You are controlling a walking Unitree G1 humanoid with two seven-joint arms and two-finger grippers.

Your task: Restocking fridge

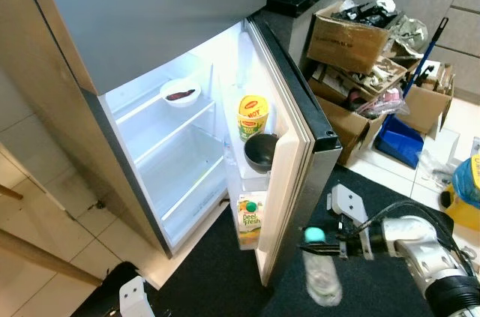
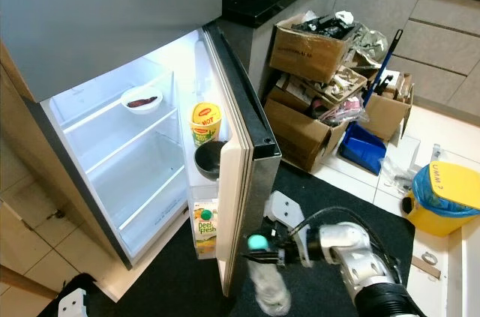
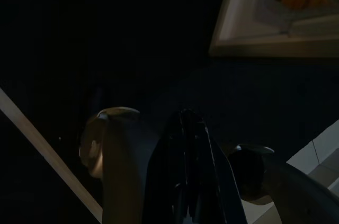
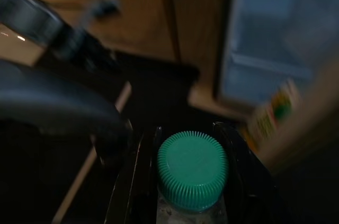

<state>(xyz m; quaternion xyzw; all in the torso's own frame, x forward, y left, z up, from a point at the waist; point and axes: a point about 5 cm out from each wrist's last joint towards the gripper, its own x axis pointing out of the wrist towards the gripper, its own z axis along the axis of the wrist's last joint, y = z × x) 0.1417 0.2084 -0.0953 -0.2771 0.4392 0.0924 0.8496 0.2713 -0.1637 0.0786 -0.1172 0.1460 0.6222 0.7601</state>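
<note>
Bottle with green cap clamped in our right tool, low beside open fridge door. Left tool hangs in shade, fingers seemingly pressed together. Juice carton in door shelf.

- Bottle: clear, ribbed green cap.
- Fridge: grey outside, white inside.
- Carton: orange and green.
- Mat: black.
- Bin: yellow, blue liner.
</note>
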